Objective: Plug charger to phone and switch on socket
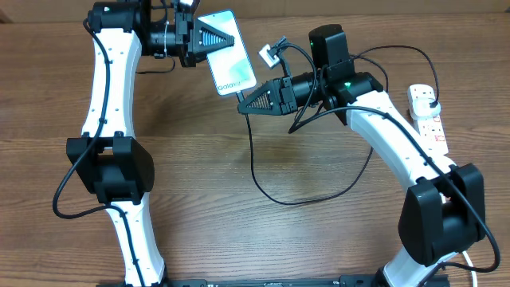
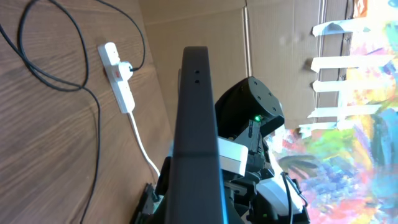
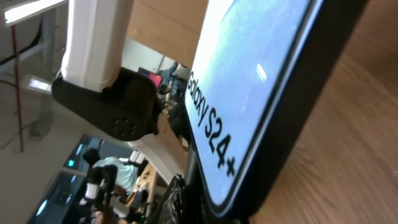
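The phone (image 1: 232,68) is held off the table at the back, its light-blue screen reading "Galaxy". My left gripper (image 1: 229,37) is shut on its upper part. In the left wrist view the phone (image 2: 199,137) shows edge-on as a dark slab rising from that gripper (image 2: 186,211). My right gripper (image 1: 242,104) is shut on the charger's connector end, right at the phone's lower edge. The phone (image 3: 249,81) fills the right wrist view just above that gripper (image 3: 200,198); the connector tip itself is hidden. The charger cable (image 1: 263,187) loops over the table to its plug (image 1: 431,101) in the white socket (image 1: 427,123).
The socket (image 2: 118,81) lies near the table's right edge, its thick white cord (image 2: 144,152) trailing toward the front. The black cable loop crosses the wood between the two arms. The left arm's white links (image 1: 107,80) run down the left side.
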